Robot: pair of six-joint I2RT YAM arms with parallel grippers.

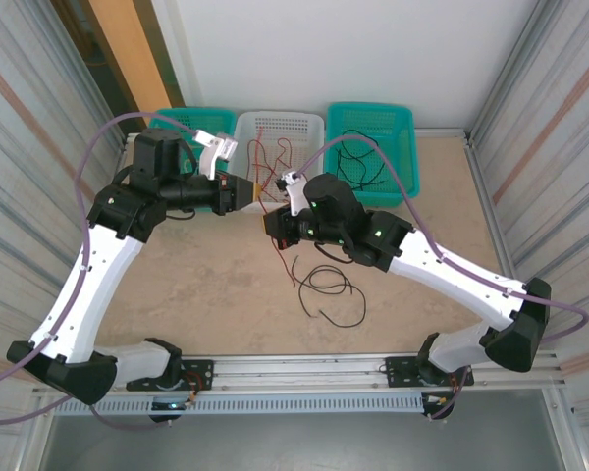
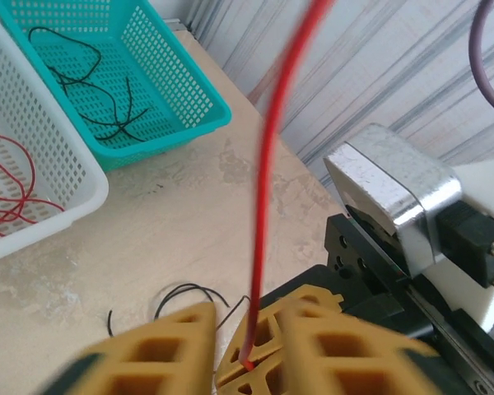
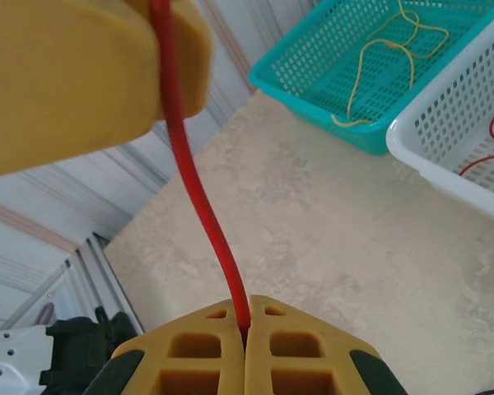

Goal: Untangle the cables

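A red cable [image 3: 199, 206] is pinched between the closed yellow fingers of my right gripper [image 3: 245, 317]. From there it rises past a finger [image 3: 74, 74] of my left gripper. In the left wrist view the red cable [image 2: 263, 181] runs up through the gap of my left gripper [image 2: 259, 304]. Those fingers stand apart and do not pinch it. From above, the left gripper [image 1: 258, 191] and the right gripper [image 1: 275, 226] meet tip to tip at mid-table. The cable's red tail [image 1: 287, 260] hangs to the table beside a looped black cable [image 1: 332, 285].
Three baskets line the far edge. A teal basket [image 1: 177, 118] holds a pale yellow cable [image 3: 395, 49]. A white basket [image 1: 280, 123] holds red cables. Another teal basket [image 1: 407, 147] holds black cables. Corrugated walls close in both sides.
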